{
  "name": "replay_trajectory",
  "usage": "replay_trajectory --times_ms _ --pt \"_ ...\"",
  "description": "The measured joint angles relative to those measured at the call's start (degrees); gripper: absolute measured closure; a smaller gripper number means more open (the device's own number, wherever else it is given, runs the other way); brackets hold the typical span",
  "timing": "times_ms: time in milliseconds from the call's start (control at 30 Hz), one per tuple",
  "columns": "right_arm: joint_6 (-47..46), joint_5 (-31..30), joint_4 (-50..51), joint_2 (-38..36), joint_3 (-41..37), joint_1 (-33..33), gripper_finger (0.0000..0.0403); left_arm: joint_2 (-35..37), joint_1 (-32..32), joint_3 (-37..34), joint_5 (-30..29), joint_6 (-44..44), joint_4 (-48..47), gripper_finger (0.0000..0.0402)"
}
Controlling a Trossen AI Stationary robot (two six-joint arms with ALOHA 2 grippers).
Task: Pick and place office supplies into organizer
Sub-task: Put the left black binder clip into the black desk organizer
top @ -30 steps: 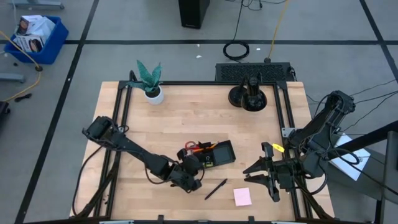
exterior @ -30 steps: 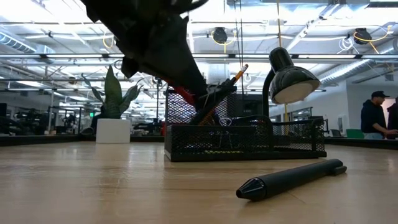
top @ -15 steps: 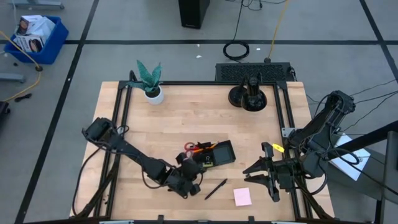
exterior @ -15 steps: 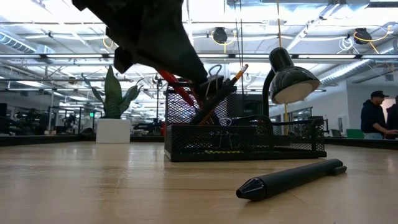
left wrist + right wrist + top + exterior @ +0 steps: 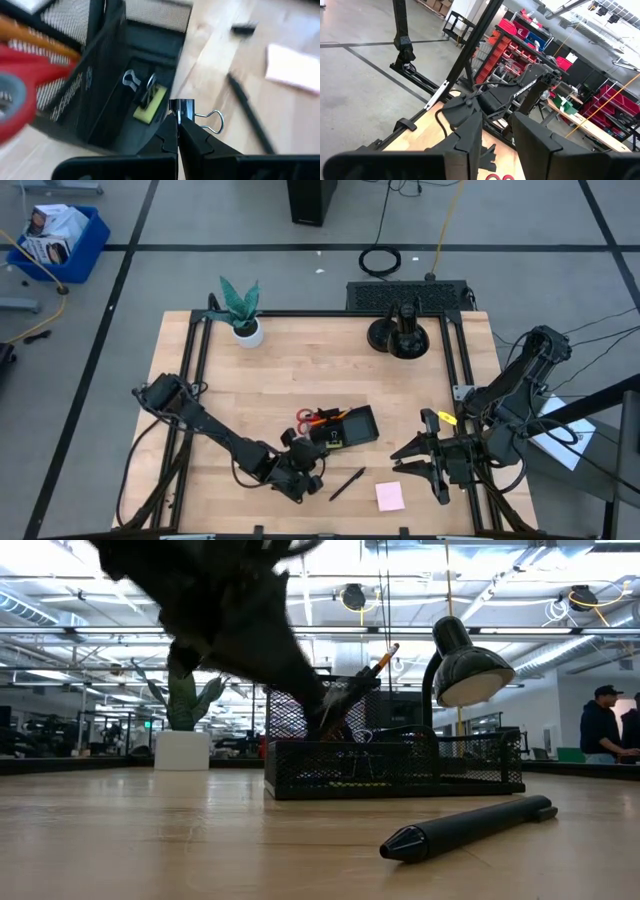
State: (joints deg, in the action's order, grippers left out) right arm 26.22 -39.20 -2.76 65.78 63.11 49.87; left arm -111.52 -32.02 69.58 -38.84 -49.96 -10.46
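Observation:
The black mesh organizer [image 5: 340, 427] sits mid-table, and red-handled scissors [image 5: 305, 418] and an orange pencil [image 5: 328, 416] stick up out of it. In one compartment a clip [image 5: 145, 90] lies on a yellow-green piece [image 5: 150, 104]. My left gripper [image 5: 305, 468] hovers just near of the organizer, shut on a small black binder clip [image 5: 184, 108]. A black pen [image 5: 347, 483] and a pink sticky-note pad [image 5: 390, 496] lie flat on the wood by the near edge. My right gripper [image 5: 420, 460] waits raised at the right, open with nothing between its fingers. My left gripper pinches the binder clip's black body [image 5: 181, 106] between its two fingertips [image 5: 167, 137]. The fingers slant down toward the organizer from its near left side. One wire loop [image 5: 212, 121] sticks out sideways past the fingers. The clip is lifted clear of the table.
A green plant in a white pot [image 5: 243, 320] stands far left. A round black stand [image 5: 400, 335] with a lamp head [image 5: 465, 665] stands at the far edge. Bare wood lies between them and the organizer. A person [image 5: 600, 725] stands far behind the table.
My left gripper has drawn a little toward the table's near edge and sunk, rolling slightly, and has stayed shut. In the low view its arm now covers the scissors' handle. The pen, the pad and the organizer have not moved.

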Motion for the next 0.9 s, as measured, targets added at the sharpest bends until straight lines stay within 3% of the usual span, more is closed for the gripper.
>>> replay_trajectory --times_ms 300,900 --pt "-0.02 0.0 0.02 0.02 0.0 0.0 0.0303 0.06 2.28 0.06 2.64 -0.09 -1.19 0.0401" --pt "-0.22 0.04 0.92 0.02 0.0 0.0 0.0303 0.08 2.45 1.41 0.67 3.32 -1.49 0.0402"
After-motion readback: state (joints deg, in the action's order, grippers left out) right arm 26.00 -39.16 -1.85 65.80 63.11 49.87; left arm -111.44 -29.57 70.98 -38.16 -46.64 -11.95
